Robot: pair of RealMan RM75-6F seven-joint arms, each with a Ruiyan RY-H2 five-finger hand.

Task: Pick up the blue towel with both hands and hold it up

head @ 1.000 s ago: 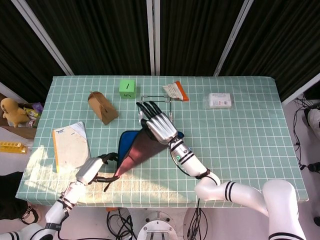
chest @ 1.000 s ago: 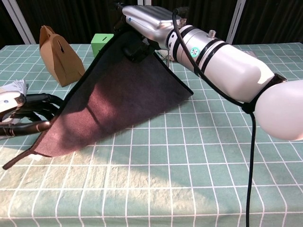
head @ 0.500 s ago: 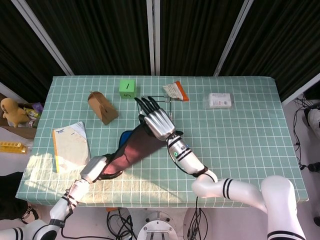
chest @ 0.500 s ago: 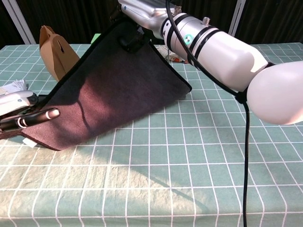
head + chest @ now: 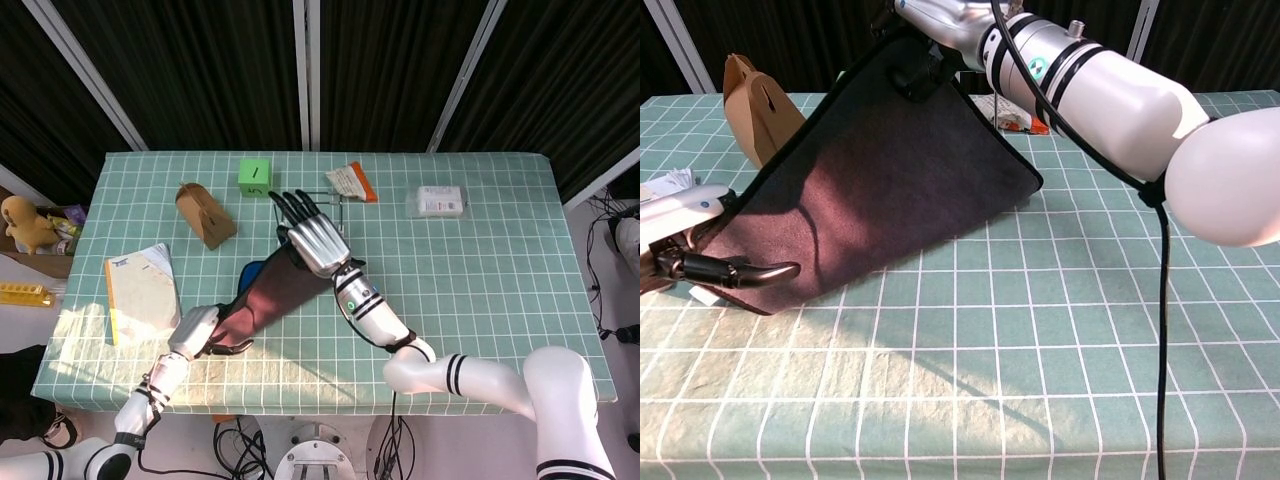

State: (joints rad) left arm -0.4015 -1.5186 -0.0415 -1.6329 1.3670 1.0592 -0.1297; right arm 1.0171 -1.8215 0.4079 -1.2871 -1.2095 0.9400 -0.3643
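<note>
The blue towel (image 5: 268,295) shows its dark maroon underside, with a strip of blue at its far edge (image 5: 254,270). It slopes from a raised corner down to the table. My right hand (image 5: 312,236) holds the upper corner high, its fingers pointing away from me; in the chest view that hand (image 5: 940,10) is cut off at the top edge. My left hand (image 5: 198,331) sits at the lower left corner and pinches it, its dark fingers (image 5: 745,271) curled over the towel (image 5: 875,185) edge just above the table.
A brown paper box (image 5: 205,214), a green cube (image 5: 255,177), an orange-white packet (image 5: 351,182) and a white packet (image 5: 438,201) lie along the far side. A booklet (image 5: 140,291) lies at the left. A thin wire stand (image 5: 335,205) is behind my right hand.
My left hand moved in under the towel's lower corner and closed its fingers on it. The right hand lifted the upper corner slightly, and the towel's low end pulled up shorter.
</note>
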